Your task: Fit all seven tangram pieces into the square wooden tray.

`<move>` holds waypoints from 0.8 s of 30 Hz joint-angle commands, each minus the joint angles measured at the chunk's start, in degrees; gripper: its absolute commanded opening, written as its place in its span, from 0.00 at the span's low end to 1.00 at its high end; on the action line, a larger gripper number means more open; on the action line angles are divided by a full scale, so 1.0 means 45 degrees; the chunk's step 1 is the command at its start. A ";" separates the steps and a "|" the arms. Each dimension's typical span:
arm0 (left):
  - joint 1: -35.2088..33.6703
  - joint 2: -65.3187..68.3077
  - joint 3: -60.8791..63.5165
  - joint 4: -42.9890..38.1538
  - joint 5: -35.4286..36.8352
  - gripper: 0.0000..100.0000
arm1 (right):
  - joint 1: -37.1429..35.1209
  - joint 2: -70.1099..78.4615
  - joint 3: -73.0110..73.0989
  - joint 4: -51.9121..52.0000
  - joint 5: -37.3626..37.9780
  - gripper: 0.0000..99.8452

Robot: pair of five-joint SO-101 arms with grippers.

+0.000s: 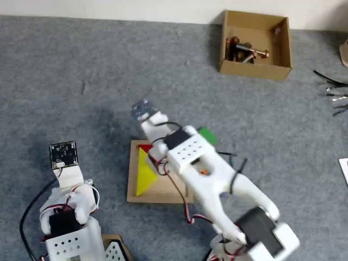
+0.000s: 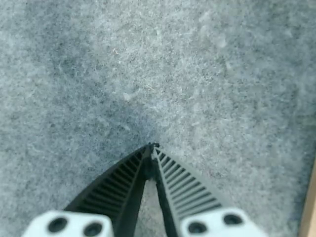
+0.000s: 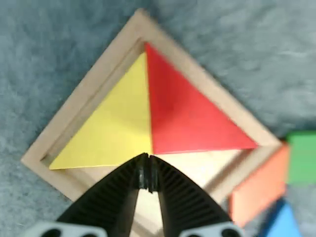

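The square wooden tray (image 1: 163, 194) lies in the middle of the grey carpet. A yellow triangle (image 3: 111, 133) and a red triangle (image 3: 185, 116) lie flat inside it, edge to edge. My right gripper (image 3: 148, 165) is shut on nothing, hanging over the tray where the two triangles meet the bare wood. Just outside one tray corner lie an orange piece (image 3: 259, 187), a green piece (image 3: 302, 158) and a blue piece (image 3: 286, 222). The right arm (image 1: 206, 168) covers part of the tray from above. My left gripper (image 2: 152, 150) is shut and empty over bare carpet, left of the tray.
A cardboard box (image 1: 255, 69) holding copper-coloured metal parts stands at the back right. Loose cables (image 1: 334, 89) lie at the right edge. A wooden-edged object (image 1: 117, 247) sits beside the left arm's base (image 1: 68, 239).
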State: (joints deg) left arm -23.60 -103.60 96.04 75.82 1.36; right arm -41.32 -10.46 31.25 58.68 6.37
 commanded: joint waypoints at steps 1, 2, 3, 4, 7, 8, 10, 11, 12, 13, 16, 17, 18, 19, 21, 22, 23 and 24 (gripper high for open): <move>-0.0166 -0.0068 0.0244 0.0039 0.0137 0.01 | 0.0772 -0.2022 -0.0694 0.0615 0.0020 0.00; -0.0166 -0.0068 0.0244 0.0039 0.0137 0.01 | 0.0811 -0.2237 -0.0459 0.0674 0.0020 0.00; -0.0166 -0.0068 0.0244 0.0039 0.0137 0.01 | 0.0752 -0.2335 -0.0147 0.0596 0.0020 0.00; -0.0166 -0.0068 0.0244 0.0039 0.0137 0.01 | 0.0635 -0.2335 0.0225 0.0381 0.0020 0.00; -0.0166 -0.0068 0.0244 0.0039 0.0137 0.01 | 0.0029 -0.2256 0.1553 -0.0791 0.0020 0.00; -0.0166 -0.0068 0.0244 0.0039 0.0137 0.01 | -0.0107 -0.2198 0.1963 -0.1065 0.0020 0.00; -0.0166 -0.0068 0.0244 0.0039 0.0137 0.01 | -0.0264 -0.2120 0.2647 -0.1436 0.0020 0.00; -0.0166 -0.0068 0.0244 0.0039 0.0137 0.01 | -0.0303 -0.2081 0.2882 -0.1475 0.0020 0.00; -0.0166 -0.0068 0.0244 0.0039 0.0137 0.01 | -0.0303 -0.2022 0.3077 -0.1495 0.0020 0.00; -0.0166 -0.0068 0.0244 0.0039 0.0137 0.01 | -0.0303 -0.1963 0.3194 -0.1553 -0.0020 0.00; -0.0166 -0.0068 0.0244 0.0039 0.0137 0.01 | -0.0322 -0.1612 0.3253 -0.2042 -0.0039 0.00; -0.0166 -0.0068 0.0244 0.0039 0.0137 0.01 | -0.0400 -0.1436 0.3253 -0.2295 -0.0039 0.00; -0.0166 -0.0068 0.0244 0.0039 0.0137 0.01 | -0.0479 -0.1221 0.3253 -0.2530 -0.0039 0.00; -0.0166 -0.0068 0.0244 0.0039 0.0137 0.01 | -0.0615 -0.1006 0.3253 -0.2784 -0.0039 0.00; -0.0166 -0.0068 0.0244 0.0039 0.0137 0.01 | -0.0869 -0.0537 0.3233 -0.3077 -0.0039 0.00; -0.0166 -0.0068 0.0244 0.0039 0.0137 0.01 | -0.1006 -0.0283 0.3233 -0.3155 -0.0059 0.00; -0.0166 -0.0068 0.0244 0.0039 0.0137 0.01 | -0.1143 -0.0010 0.3233 -0.3136 -0.0059 0.00; -0.0166 -0.0068 0.0244 0.0039 0.0137 0.01 | -0.1260 0.0264 0.3233 -0.3136 -0.0059 0.00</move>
State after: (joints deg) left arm -23.60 -103.60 96.04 75.82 1.36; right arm -44.92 -10.37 46.46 46.29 6.37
